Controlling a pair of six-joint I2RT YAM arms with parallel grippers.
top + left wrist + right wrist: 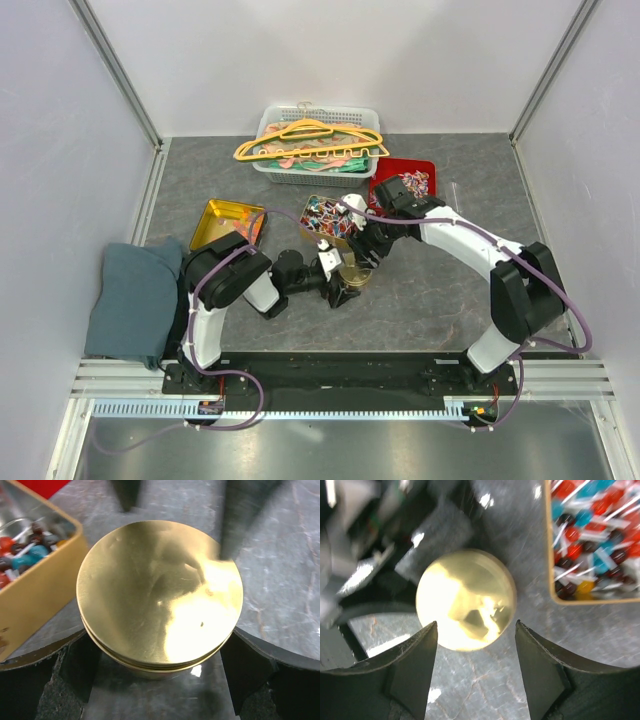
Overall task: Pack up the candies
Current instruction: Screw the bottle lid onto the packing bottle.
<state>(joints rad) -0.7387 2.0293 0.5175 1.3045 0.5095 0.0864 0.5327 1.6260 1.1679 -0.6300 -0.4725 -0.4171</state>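
Note:
The candies [325, 218] [25, 555] [595, 535], red, blue and dark wrapped pieces, fill a rectangular gold tin [312, 232]. More candies lie on a red tray [408, 182]. A round gold tin [352, 275] [160, 595] [465, 600] with its lid on stands just in front of the rectangular tin. My left gripper [343, 288] [157, 680] is open, one finger on each side of the round tin's base. My right gripper [366, 254] [476, 624] hovers open over the tin's edge, nothing between its fingers.
A white basket [270, 165] of coloured hangers stands at the back. A shallow gold tray [225, 222] lies left of the candy tin, and a folded grey-blue cloth [130, 295] lies at the left edge. Both arms crowd the table's middle.

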